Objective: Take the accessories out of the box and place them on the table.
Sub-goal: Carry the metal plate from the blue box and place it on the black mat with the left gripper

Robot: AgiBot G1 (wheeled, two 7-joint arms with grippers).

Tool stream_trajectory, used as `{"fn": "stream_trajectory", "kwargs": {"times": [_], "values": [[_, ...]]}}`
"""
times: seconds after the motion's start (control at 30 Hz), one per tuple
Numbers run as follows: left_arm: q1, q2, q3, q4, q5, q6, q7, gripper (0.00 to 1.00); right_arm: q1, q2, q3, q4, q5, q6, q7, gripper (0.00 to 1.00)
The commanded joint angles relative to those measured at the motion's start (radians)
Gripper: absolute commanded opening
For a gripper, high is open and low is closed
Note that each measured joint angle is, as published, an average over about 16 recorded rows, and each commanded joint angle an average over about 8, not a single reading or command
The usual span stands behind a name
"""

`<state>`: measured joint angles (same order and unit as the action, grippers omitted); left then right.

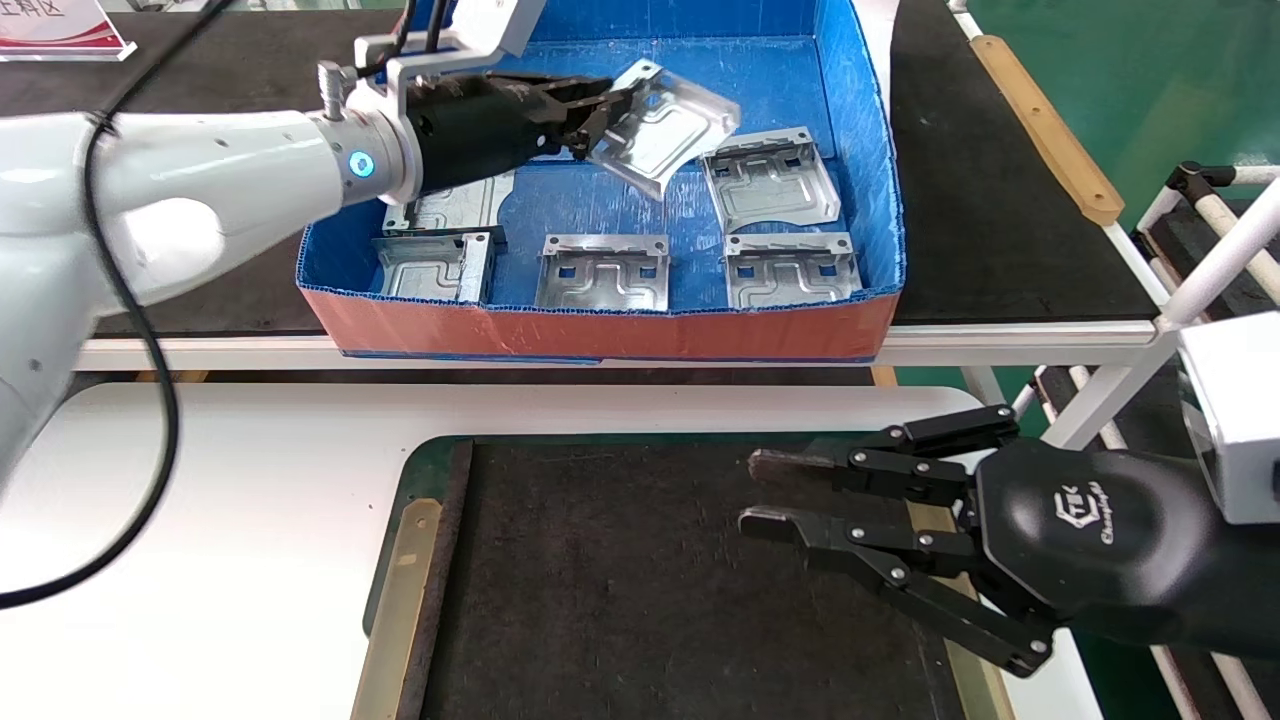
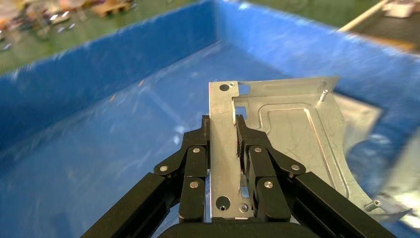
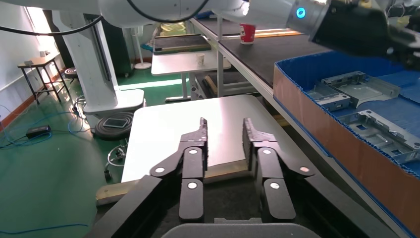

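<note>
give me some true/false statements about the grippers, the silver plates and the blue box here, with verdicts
1. The left gripper is shut on a silver sheet-metal plate, held above the floor of the blue corrugated plastic box. True.
2. The right gripper holds a plate. False: it is open with nothing in it, over the dark felt mat.
3. Five plates lie in the box. True.
4. One plate already lies on the mat. False: none does.
5. The held plate lies flat. False: it is tilted.

a logo reading "ctek" marks the right end effector [image 1: 775, 495] housing.
</note>
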<state>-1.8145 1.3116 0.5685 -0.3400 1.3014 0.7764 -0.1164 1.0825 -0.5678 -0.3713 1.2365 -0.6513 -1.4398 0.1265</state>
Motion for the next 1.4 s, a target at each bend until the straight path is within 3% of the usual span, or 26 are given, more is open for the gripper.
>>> {"fn": "stream_trajectory", "kwargs": {"times": [0.03,0.83,1.07,1.4], "values": [[-0.010,-0.008,-0.004,-0.005,-0.015,0.043,0.023,0.00,0.000,0.000,0.000,0.000,0.000,0.000,0.000,1.00],[-0.049,-0.236,-0.054,0.072,-0.147,0.757,0.461,0.00,0.000,0.000,0.000,0.000,0.000,0.000,0.000,1.00],[0.004,-0.283,-0.022,0.018,-0.193,0.825,0.481,0.00,0.000,0.000,0.000,0.000,0.000,0.000,0.000,1.00],[0.163,-0.378,0.131,-0.253,-0.315,0.825,0.478,0.00,0.000,0.000,0.000,0.000,0.000,0.000,0.000,1.00]]}}
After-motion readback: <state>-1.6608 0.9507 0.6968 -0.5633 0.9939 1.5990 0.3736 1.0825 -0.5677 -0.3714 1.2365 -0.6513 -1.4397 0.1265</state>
